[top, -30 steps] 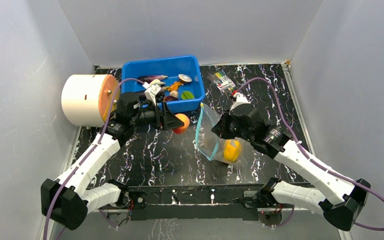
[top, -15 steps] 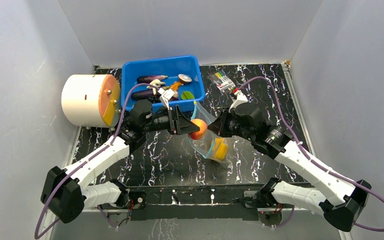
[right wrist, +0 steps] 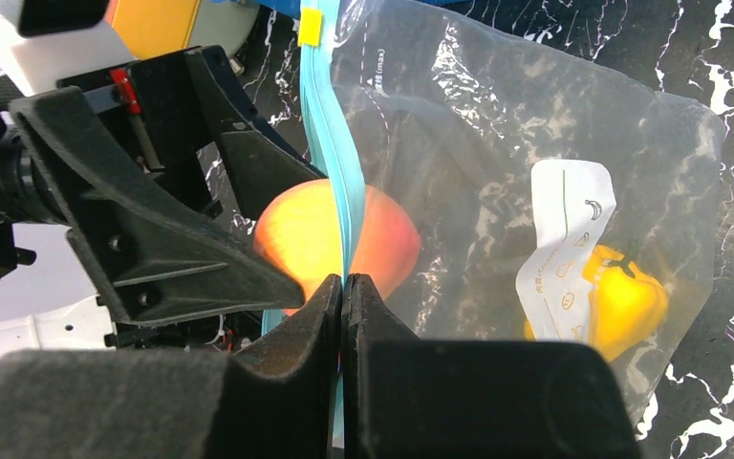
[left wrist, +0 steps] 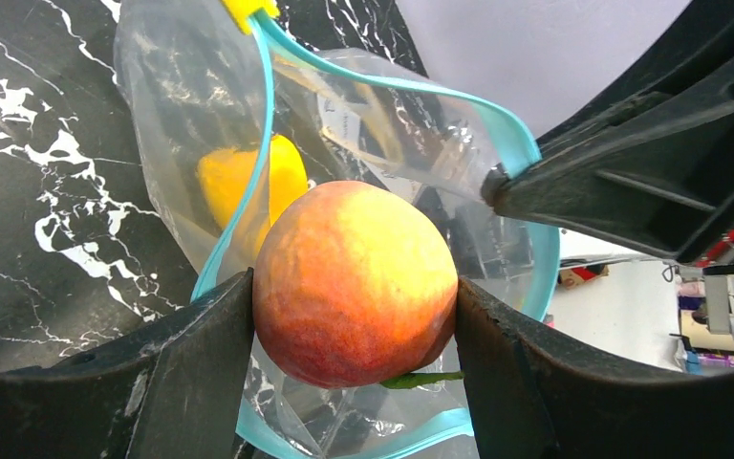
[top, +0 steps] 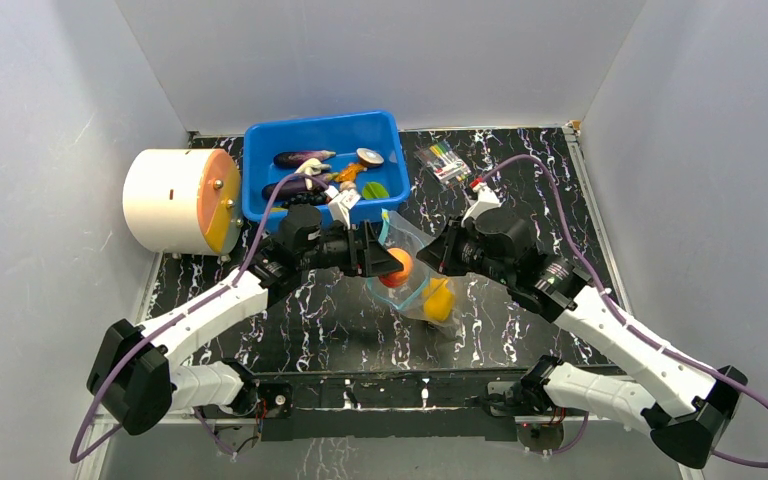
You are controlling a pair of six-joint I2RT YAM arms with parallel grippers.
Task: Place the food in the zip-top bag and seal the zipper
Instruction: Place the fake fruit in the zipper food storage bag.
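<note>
A white label [right wrist: 566, 239] hides part of the yellow pepper [right wrist: 631, 298] inside the zip-top bag [right wrist: 459, 124].

Clear zip-top bag [right wrist: 497, 124], zipper [right wrist: 325, 143] agape — yellow pepper [right wrist: 621, 301] inside; peach [left wrist: 354, 282] at mouth

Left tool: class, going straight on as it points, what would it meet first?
Probably the open mouth of the zip-top bag, pinched at its zipper by the right tool; the peach in the left tool would enter first. The yellow pepper lies deeper; depth is unclear.
</note>
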